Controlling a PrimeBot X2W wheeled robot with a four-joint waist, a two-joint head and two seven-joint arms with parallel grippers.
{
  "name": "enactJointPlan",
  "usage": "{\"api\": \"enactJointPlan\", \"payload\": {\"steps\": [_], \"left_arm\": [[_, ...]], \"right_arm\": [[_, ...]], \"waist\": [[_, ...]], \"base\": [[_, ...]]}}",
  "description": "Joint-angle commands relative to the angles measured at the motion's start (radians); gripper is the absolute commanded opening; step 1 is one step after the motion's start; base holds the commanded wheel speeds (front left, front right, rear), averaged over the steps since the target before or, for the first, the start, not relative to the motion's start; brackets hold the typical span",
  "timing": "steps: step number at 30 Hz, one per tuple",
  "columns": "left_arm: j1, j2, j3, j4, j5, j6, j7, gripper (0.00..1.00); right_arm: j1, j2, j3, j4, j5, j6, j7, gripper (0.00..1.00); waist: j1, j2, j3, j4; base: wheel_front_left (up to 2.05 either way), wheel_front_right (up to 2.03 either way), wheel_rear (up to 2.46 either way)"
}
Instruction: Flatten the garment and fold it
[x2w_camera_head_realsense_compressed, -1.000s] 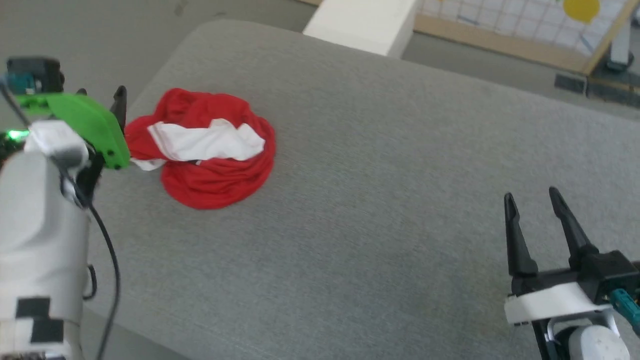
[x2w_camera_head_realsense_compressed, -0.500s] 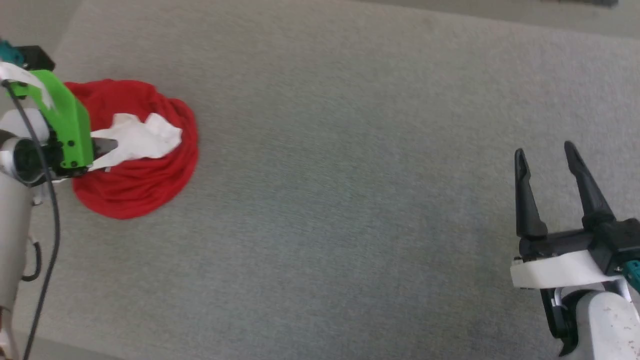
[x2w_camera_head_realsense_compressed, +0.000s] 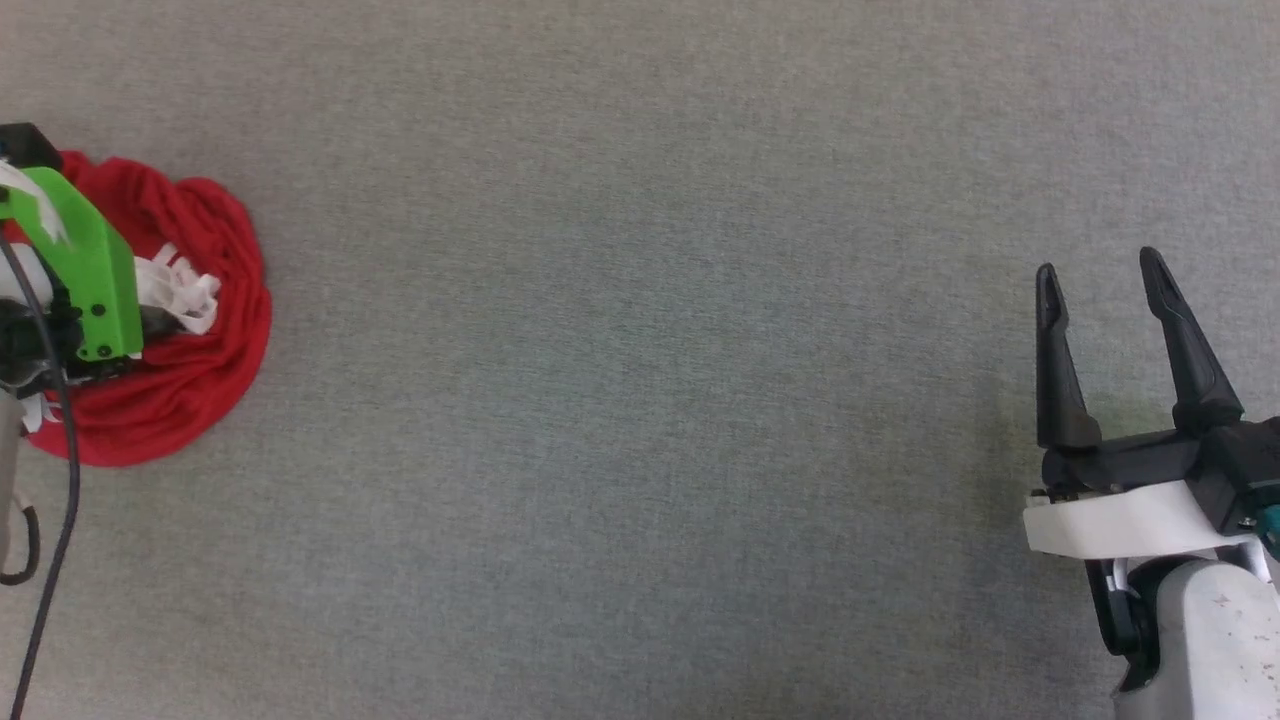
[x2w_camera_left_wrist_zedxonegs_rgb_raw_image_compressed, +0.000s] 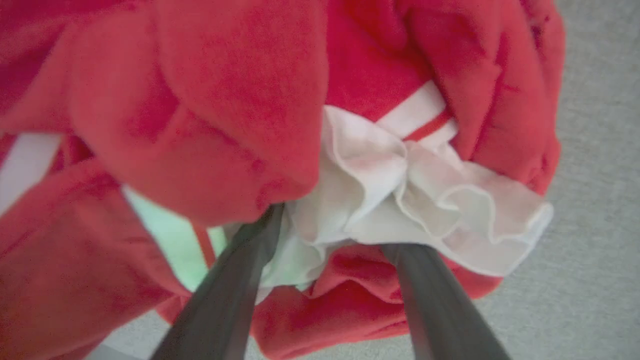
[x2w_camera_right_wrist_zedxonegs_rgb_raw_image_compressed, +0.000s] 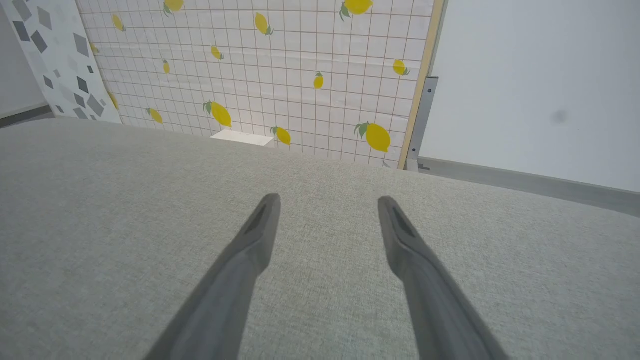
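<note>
Two dark fingers of our left tool stand wide apart, their tips pushed into the garment. Its ruffled white sleeve is bunched between and just beyond them. Around that, the red folds lie crumpled in a heap on the grey desk. Well off to that tool's right, our right tool hovers over the desk with its fingers spread wide. Beyond its tips we see a lemon-print panel.
</note>
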Motion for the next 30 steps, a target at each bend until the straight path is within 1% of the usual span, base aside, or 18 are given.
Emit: {"api": "enactJointPlan", "payload": {"steps": [1,6,8,11,18,22,27,30], "left_arm": [[0.042,-0.020,-0.021,0.014,-0.006,-0.002,-0.004,0.00],[0.042,-0.006,-0.024,-0.007,-0.033,-0.002,-0.037,0.00],[0.040,0.012,-0.027,-0.034,-0.043,-0.002,-0.063,0.00],[0.041,0.053,-0.042,-0.114,-0.068,-0.002,-0.111,0.00],[0.032,0.170,-0.089,-0.362,-0.098,-0.002,-0.235,0.00],[0.008,0.211,-0.125,-0.507,-0.101,-0.002,-0.277,0.00],[-0.038,0.212,-0.173,-0.671,-0.105,-0.002,-0.302,0.00],[-0.068,0.199,-0.218,-0.755,-0.098,-0.002,-0.308,0.00]], "right_arm": [[-0.017,0.000,0.000,-0.005,-0.011,-0.002,-0.005,1.00],[-0.013,0.000,0.002,-0.002,-0.013,-0.002,-0.005,1.00],[-0.009,0.000,0.003,-0.001,-0.010,-0.002,-0.005,1.00],[0.005,0.000,0.002,0.003,-0.004,-0.002,-0.005,1.00],[0.046,0.000,-0.010,0.009,0.012,-0.002,-0.005,1.00],[0.063,0.000,-0.015,0.010,0.026,-0.002,-0.005,1.00],[0.077,0.000,-0.015,0.012,0.044,-0.002,-0.005,1.00],[0.086,0.000,-0.008,0.015,0.056,-0.002,-0.005,1.00]], "waist": [[0.0000,-0.0001,0.002,-0.003],[0.0000,-0.0001,-0.023,0.009],[0.0000,-0.0001,-0.040,0.012],[0.0000,-0.0001,-0.071,0.020],[0.0000,-0.0001,-0.153,0.039],[0.0000,-0.0001,-0.200,0.033],[0.0000,-0.0001,-0.249,0.002],[0.0000,-0.0001,-0.280,-0.038]], "base": [[0.00,0.00,0.00],[0.00,0.00,0.00],[0.00,0.00,0.00],[0.00,0.00,0.00],[0.00,0.00,0.00],[0.00,0.00,0.00],[0.00,0.00,0.00],[0.00,0.00,0.00]]}}
